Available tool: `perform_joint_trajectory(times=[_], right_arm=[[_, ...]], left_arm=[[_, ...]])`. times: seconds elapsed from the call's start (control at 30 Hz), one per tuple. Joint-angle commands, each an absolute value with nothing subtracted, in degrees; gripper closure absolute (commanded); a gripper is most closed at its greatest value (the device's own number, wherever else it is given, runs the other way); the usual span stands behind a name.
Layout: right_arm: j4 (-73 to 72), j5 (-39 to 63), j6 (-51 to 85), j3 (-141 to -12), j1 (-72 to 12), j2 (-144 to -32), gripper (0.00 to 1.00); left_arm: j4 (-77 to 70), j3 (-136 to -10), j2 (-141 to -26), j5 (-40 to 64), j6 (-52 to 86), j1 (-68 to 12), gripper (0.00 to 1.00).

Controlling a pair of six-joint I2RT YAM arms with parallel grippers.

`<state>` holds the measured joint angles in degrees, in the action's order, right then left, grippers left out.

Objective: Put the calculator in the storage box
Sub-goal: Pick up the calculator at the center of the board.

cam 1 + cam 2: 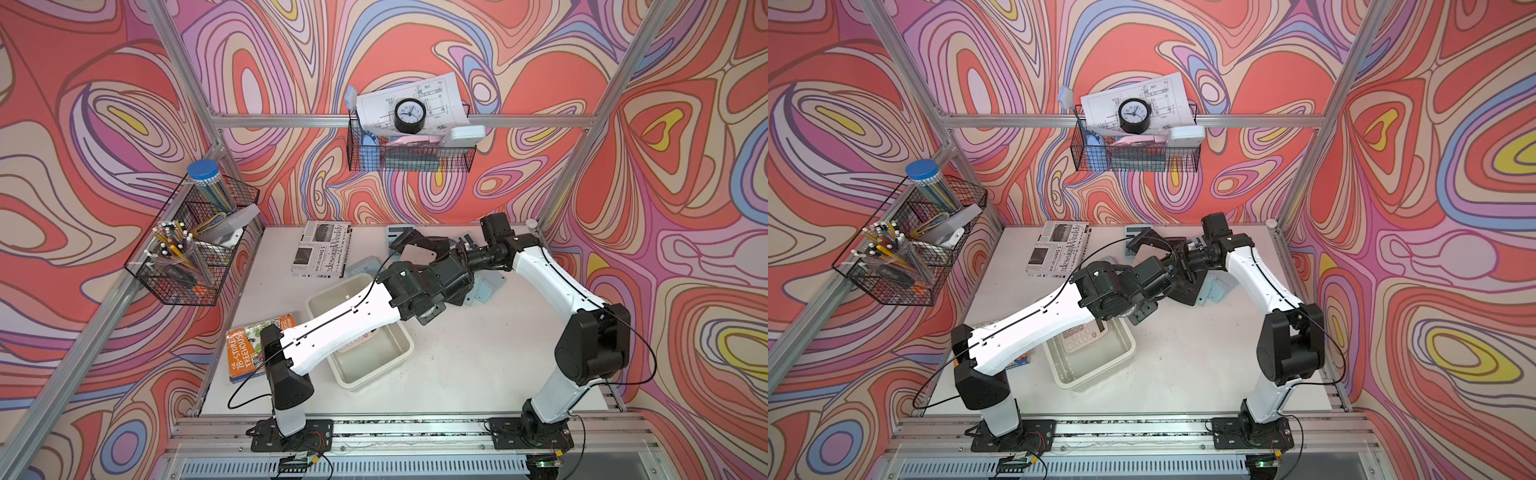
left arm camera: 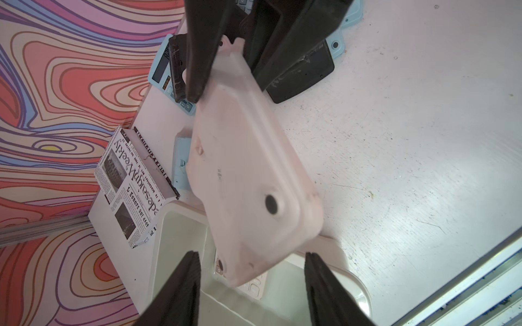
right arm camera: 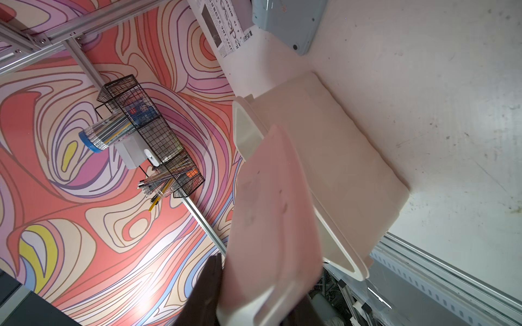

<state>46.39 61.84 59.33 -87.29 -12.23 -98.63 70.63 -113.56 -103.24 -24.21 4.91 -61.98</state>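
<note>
Bearing the storage box (image 1: 361, 361), the scuffed tabletop (image 1: 478, 365) meets swirled walls (image 1: 291, 187).

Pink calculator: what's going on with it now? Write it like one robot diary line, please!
right gripper: holds pink calculator | left gripper: open, close by | box: another pink calculator inside
</note>
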Motion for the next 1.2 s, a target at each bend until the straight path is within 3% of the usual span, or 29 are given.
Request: perform_joint_trajectory(times=[0.0,0.1,0.23,0.63,0.83,1.0,1.17], right_arm=[[43.52,64.99,62.11,-87.45,-12.22,-97.12,0.8],[42.84,65.51,63.15,-87.62,-12.22,-97.26,0.8],[42.73,66.85,64.01,-87.8,-12.22,-97.06,0.8],[40.84,68.19,66.08,-86.01,-12.29,-95.67,0.74],[35.48,68.12,69.66,-83.62,-12.28,-94.79,0.59],[32.33,67.44,70.99,-82.02,-12.21,-93.99,0.41],[32.07,64.25,69.15,-82.27,-12.22,-92.82,0.1]], left_arm=[[70.04,-111.87,-102.06,-23.93,4.35,-62.23,0.38],[70.42,-111.08,-102.05,-24.77,4.24,-62.23,0.31],[68.34,-108.77,-101.78,-27.36,3.03,-62.23,0.35],[64.27,-107.45,-102.84,-36.95,-0.35,-62.23,0.86],[65.66,-111.05,-104.42,-36.78,0.57,-61.81,1.0],[69.85,-116.88,-106.45,-33.9,3.97,-59.36,1.0],[74.22,-122.99,-107.64,-30.08,9.07,-55.53,1.0]])
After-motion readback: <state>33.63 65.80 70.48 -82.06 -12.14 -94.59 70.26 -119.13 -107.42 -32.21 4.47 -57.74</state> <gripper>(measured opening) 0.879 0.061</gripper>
